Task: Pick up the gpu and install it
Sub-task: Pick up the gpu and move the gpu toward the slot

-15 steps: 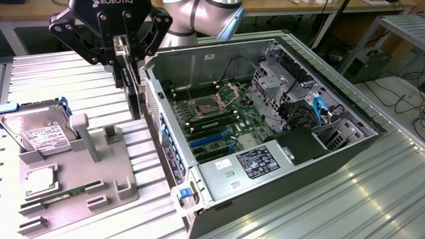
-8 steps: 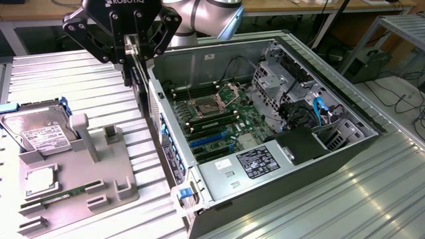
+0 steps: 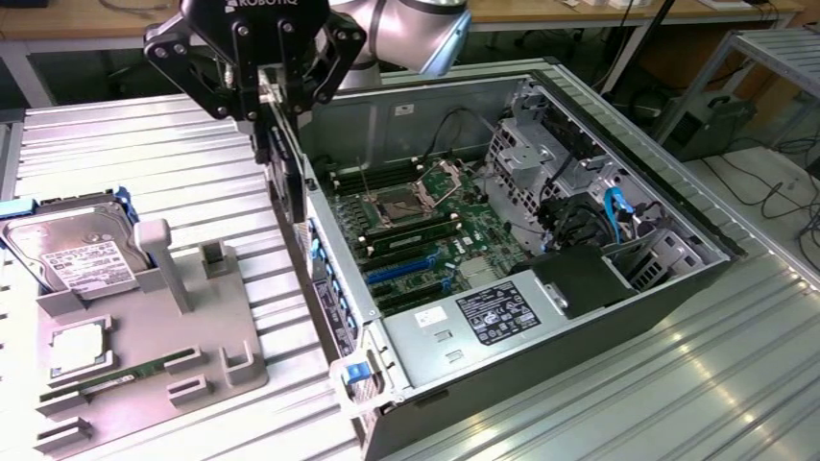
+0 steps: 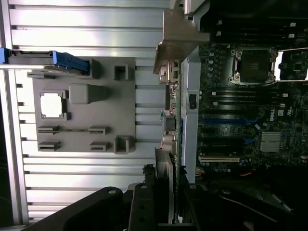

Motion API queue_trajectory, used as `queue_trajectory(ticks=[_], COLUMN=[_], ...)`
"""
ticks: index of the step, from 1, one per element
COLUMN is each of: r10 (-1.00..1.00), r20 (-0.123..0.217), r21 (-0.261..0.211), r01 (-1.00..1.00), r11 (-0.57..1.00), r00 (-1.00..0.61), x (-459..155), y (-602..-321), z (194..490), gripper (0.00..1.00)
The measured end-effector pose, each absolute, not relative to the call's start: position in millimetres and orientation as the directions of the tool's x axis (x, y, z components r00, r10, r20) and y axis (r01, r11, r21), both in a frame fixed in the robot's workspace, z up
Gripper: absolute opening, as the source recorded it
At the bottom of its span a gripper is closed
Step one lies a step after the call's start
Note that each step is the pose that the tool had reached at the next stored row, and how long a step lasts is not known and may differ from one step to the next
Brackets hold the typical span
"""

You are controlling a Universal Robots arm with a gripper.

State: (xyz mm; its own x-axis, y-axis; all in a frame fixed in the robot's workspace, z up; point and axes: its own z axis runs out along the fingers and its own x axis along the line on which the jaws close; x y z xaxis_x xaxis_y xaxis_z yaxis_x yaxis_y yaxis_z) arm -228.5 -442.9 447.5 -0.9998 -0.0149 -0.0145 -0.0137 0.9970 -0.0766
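In the upper left of the exterior view, my black pincer (image 3: pixel 272 108) is clamped on the top edge of the thin flat dark circuit-board gpu (image 3: pixel 284 178). The gpu hangs upright and edge-on, clear of the tabletop, at the left wall of the open black computer case (image 3: pixel 692 288). In the wrist view its silver metal bracket (image 4: pixel 179 41) lies beside that wall. At the exterior view's left, a silver hard drive with a white label (image 3: pixel 71 254) stands in the grey moulded tray (image 3: pixel 237 331) on the ribbed metal tabletop (image 3: pixel 141 144).
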Motion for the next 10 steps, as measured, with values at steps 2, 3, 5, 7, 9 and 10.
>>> queue_trajectory(ticks=[2, 3, 5, 7, 9, 10], r10=[-0.015, -0.015, -0.015, -0.015, -0.015, -0.015], r20=[-0.015, -0.014, -0.015, -0.014, -0.015, -0.014], r21=[-0.077, -0.077, -0.077, -0.077, -0.077, -0.077], r01=[-0.014, -0.014, -0.014, -0.014, -0.014, -0.014], r11=[0.997, 0.997, 0.997, 0.997, 0.997, 0.997], r00=[-1.0, -1.0, -1.0, -1.0, -1.0, -1.0], x=[-225.4, -223.7, -220.9, -217.6, -214.7, -212.9], y=[-442.9, -442.9, -442.9, -442.9, -442.9, -442.9], z=[447.5, 447.5, 447.5, 447.6, 447.5, 447.5], gripper=[0.27, 0.27, 0.27, 0.27, 0.27, 0.27])
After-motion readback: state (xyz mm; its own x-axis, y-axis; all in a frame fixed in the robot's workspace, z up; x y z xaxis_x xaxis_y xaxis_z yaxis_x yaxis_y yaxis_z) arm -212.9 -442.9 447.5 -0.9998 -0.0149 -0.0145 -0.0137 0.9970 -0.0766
